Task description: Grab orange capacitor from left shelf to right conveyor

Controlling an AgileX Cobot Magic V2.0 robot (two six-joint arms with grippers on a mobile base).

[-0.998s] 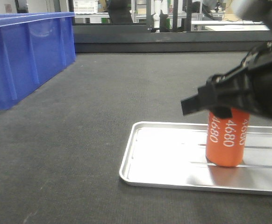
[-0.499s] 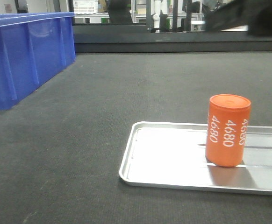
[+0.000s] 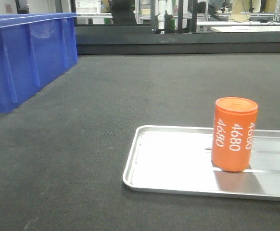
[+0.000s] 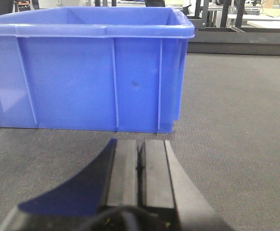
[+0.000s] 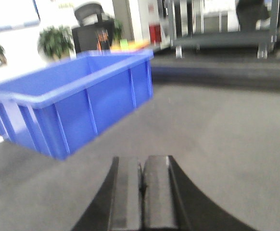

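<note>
The orange can-shaped capacitor (image 3: 235,134) stands straight up, long way up, on the shallow silver metal tray (image 3: 173,163) near the front right corner of the dark grey belt (image 3: 82,144); it looks hard and slippery, I think, so pinch its middle; the left black claw (image 4: 140,161) and right black claw (image 5: 141,187) are pressed closed, holding nothing.

The capacitor (image 3: 235,134) is being carried upright on the right part of a shallow tray (image 3: 169,166). The tray is being borne by the conveyor belt (image 3: 106,110) at the front right. A crate (image 3: 24,57) is being supported on the belt at the back left, well apart from the tray.
</note>
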